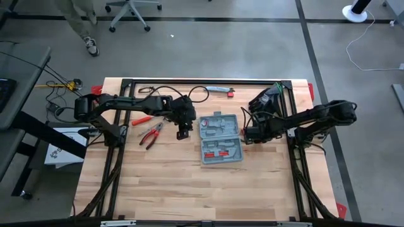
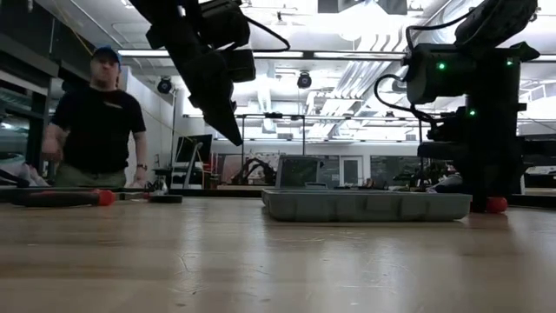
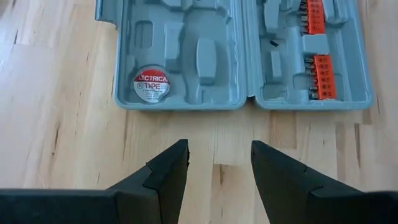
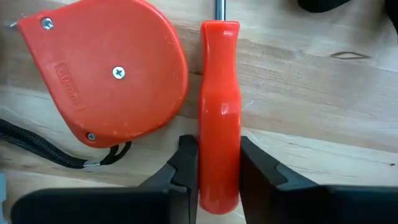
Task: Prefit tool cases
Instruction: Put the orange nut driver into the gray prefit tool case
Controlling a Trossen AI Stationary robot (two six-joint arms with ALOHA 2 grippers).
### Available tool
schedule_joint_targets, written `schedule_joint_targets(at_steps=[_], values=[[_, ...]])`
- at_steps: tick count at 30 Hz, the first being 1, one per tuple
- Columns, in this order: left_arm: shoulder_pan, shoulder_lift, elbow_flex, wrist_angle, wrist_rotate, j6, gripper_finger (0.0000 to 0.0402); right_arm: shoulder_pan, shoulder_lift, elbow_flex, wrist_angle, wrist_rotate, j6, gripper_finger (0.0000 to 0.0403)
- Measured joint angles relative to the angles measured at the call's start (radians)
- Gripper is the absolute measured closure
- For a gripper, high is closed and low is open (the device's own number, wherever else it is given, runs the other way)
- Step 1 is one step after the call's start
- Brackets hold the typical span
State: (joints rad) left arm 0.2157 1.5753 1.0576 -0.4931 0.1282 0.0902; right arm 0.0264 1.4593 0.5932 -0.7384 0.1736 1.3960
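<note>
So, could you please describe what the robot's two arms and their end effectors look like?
Both arms are dark, nearly black, jointed segments with black cables looped along them. The left arm ends in the left end effector, two matte black wedge-shaped fingers tapering to blunt tips. The right end effector has the same dark angular fingers. In the low view, small green lights glow on the right arm.

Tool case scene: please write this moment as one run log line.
case: open, flat on table | left tool: open, empty, beside case | right tool: closing on red handle beside red tape measure
</note>
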Motion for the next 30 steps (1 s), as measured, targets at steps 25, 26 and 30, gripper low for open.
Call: schedule_joint_targets(at_steps=[25,26,30], values=[[-0.005,0.080,0.001,0.320,0.018,-0.174,0.0234,0.263,-0.118,-0.004,0.704,0.329,0.145,0.0335],[-0.007,0.106,0.001,0.321,0.020,-0.189,0.0234,0.265,-0.085,-0.004,0.750,0.325,0.148,0.0335],[-0.019,0.199,0.000,0.340,0.051,-0.236,0.0234,0.264,0.053,0.040,0.880,0.269,0.136,0.0335]])
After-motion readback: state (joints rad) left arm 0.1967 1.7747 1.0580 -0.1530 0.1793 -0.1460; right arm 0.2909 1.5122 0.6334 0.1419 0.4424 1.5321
